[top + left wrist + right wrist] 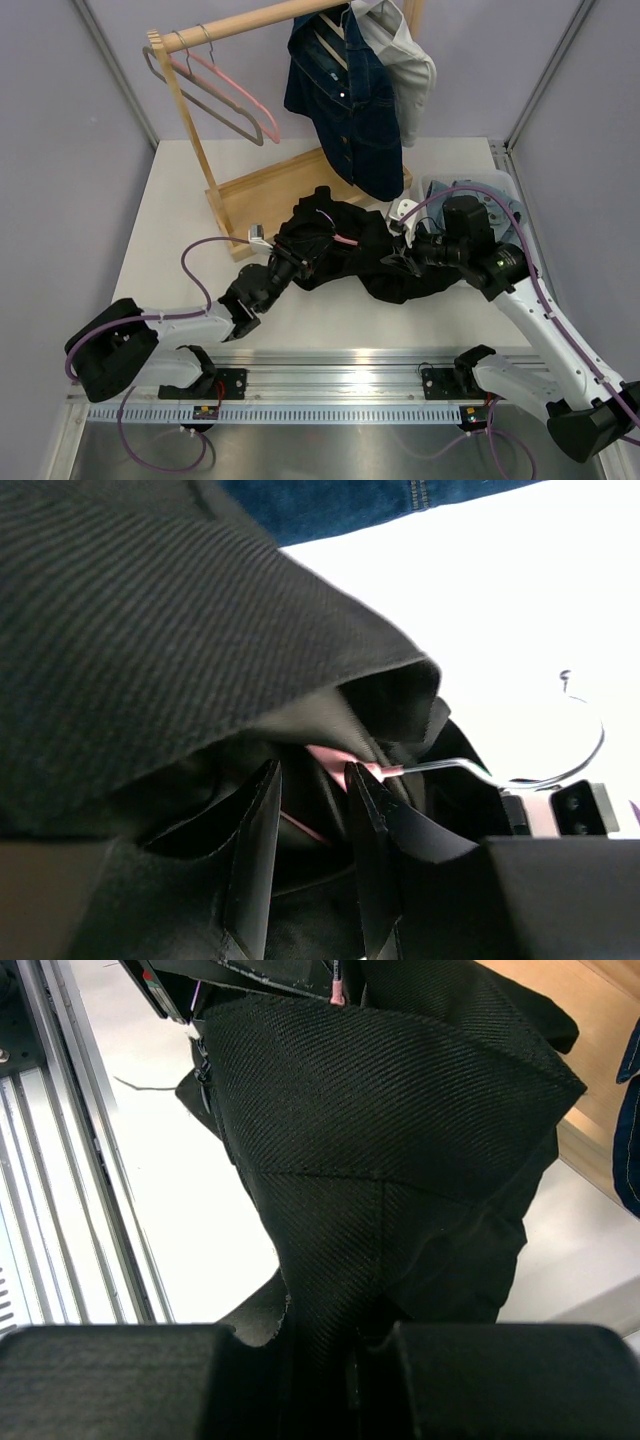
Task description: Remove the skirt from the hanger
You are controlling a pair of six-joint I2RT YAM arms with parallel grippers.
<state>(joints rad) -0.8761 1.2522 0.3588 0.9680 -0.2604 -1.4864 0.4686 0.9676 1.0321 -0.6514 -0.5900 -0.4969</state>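
Observation:
The black skirt (365, 262) is held up bunched above the table between the two arms. A pink hanger (345, 240) pokes out of its folds. In the left wrist view the hanger's pink neck (332, 760) and metal hook (560, 765) emerge from under the skirt (150, 630). My left gripper (311, 770) is pushed into the folds at the skirt's left end (297, 258); its jaws stand a narrow gap apart, with a thin pink hanger bar and dark cloth between them. My right gripper (345, 1360) is shut on a raised fold of the skirt (380, 1140) at its right end (400, 252).
A wooden clothes rack (215, 190) stands at the back with a denim jacket (345, 100), a white shirt (405, 60) and bare grey and pink hangers (235, 100). A pale bin (492, 185) sits behind the right arm. A metal rail (340, 385) runs along the near edge.

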